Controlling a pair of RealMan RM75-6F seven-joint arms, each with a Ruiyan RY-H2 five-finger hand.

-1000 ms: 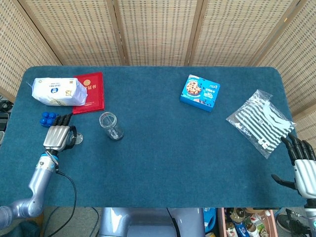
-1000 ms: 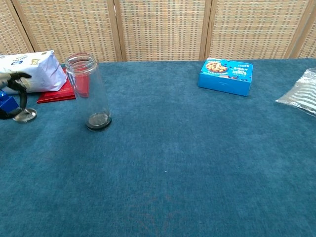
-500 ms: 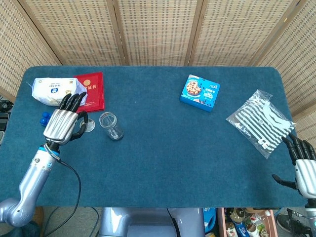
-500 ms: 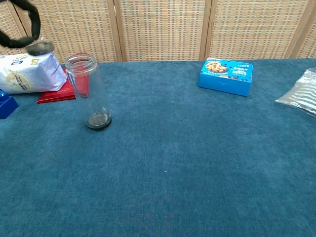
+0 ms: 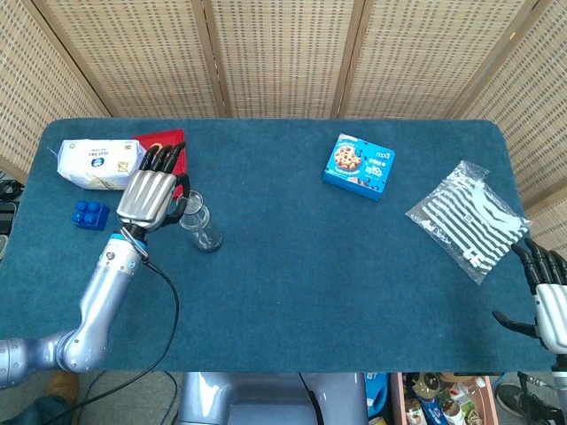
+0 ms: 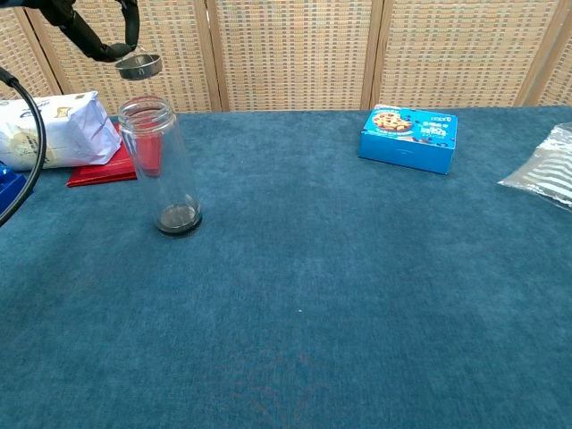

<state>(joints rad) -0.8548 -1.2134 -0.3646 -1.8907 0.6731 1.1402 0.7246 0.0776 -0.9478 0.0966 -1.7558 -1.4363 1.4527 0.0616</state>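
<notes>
A clear glass jar [image 5: 200, 227] [image 6: 161, 165] stands upright and open-mouthed on the blue table [image 5: 337, 274], left of centre. My left hand [image 5: 152, 197] [image 6: 89, 27] pinches a small round metal lid [image 6: 140, 64] and holds it in the air just above the jar's mouth, a little to its left. The lid does not touch the jar. My right hand [image 5: 549, 301] hangs off the table's near right corner, fingers apart and holding nothing; the chest view does not show it.
A white food bag [image 5: 96, 163] [image 6: 49, 134] lies on a red booklet [image 5: 152, 139] [image 6: 103, 170] at the far left, with a blue toy brick [image 5: 89, 213] in front. A blue cookie box [image 5: 359, 166] [image 6: 409, 137] and a striped plastic bag [image 5: 468, 218] lie toward the right.
My left hand has lifted the lid off the table beside the blue brick and carried it up and rightward to above the jar. The right hand has barely moved.
</notes>
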